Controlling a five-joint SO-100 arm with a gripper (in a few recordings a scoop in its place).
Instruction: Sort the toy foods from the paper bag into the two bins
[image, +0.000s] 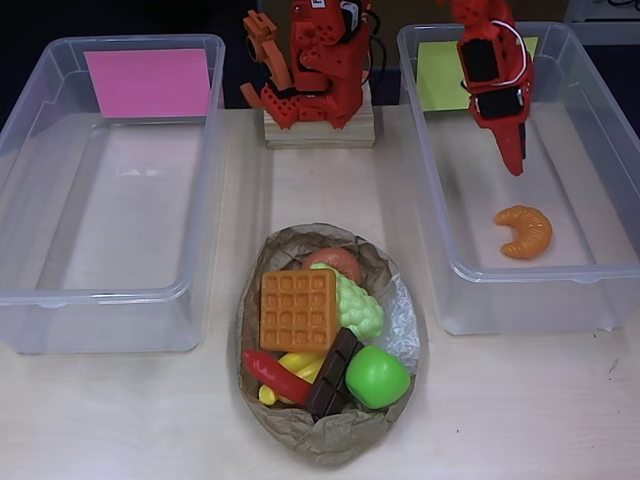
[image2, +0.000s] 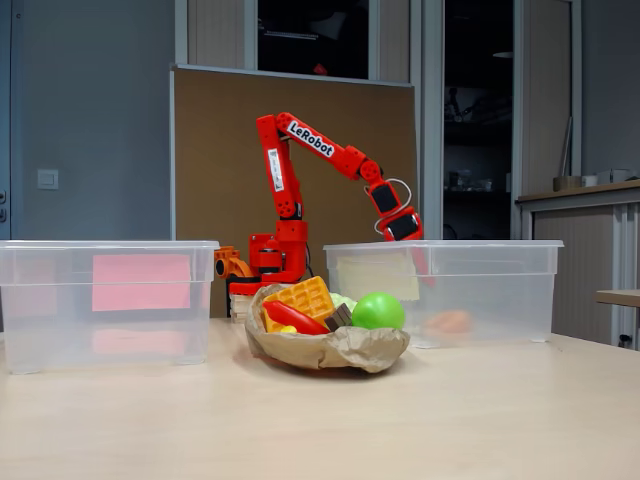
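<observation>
Over the yellow-green-label bin (image: 600, 130), gripper (image: 514, 160) hangs with fingers together, holding nothing; orange croissant (image: 524, 231) lies on the bin floor just below it in overhead view. Next pick: paper bag (image: 330, 435), lower-left of gripper, waffle (image: 298, 309) on top.

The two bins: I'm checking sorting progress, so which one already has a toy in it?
The bin with the yellow-green label, on the right in the overhead view: an orange croissant lies in it below the gripper. The pink-labelled bin holds no toy.
</observation>
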